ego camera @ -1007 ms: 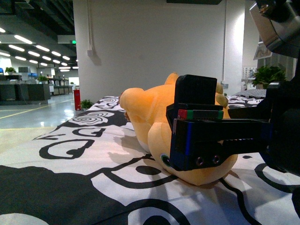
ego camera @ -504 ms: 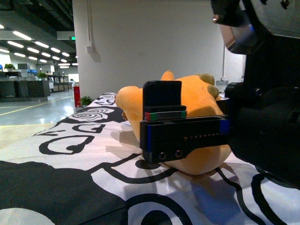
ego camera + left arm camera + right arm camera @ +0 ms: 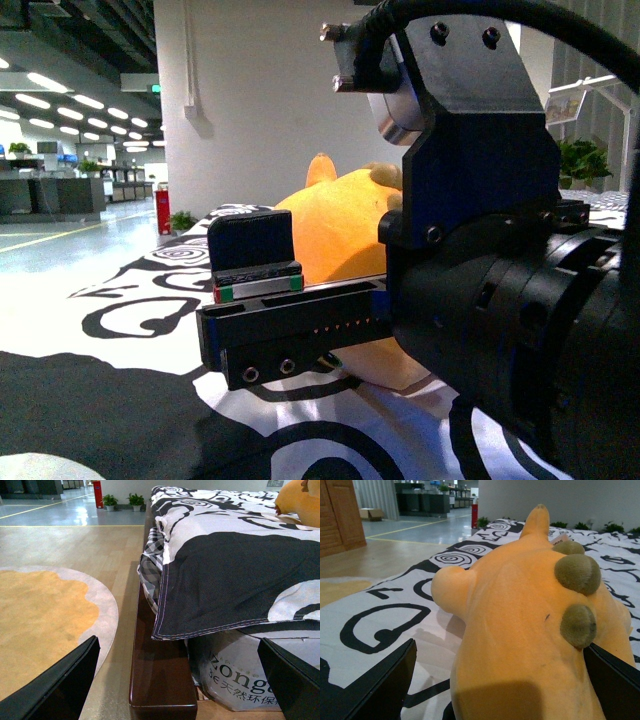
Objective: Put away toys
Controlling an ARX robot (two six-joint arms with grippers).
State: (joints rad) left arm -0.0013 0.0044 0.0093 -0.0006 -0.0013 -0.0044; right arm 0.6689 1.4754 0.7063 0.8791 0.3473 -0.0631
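Note:
The toy is an orange-yellow plush animal lying on the black-and-white patterned bed cover. My right arm fills the front view's right side and hides much of the plush; one black finger stands in front of it. In the right wrist view my right gripper is open, with the plush's body and its olive paw pads filling the gap between the fingers. My left gripper is open and empty, low beside the bed. The plush shows far off in that view.
A dark wooden bed frame runs under the cover's hanging edge. A white bag with printed lettering sits beneath the cover. A round yellow rug lies on the wooden floor. A red object stands by the wall.
My right gripper has slid leftward across the front view and the arm has come closer to the camera, covering more of the plush. The plush stays on the bed.

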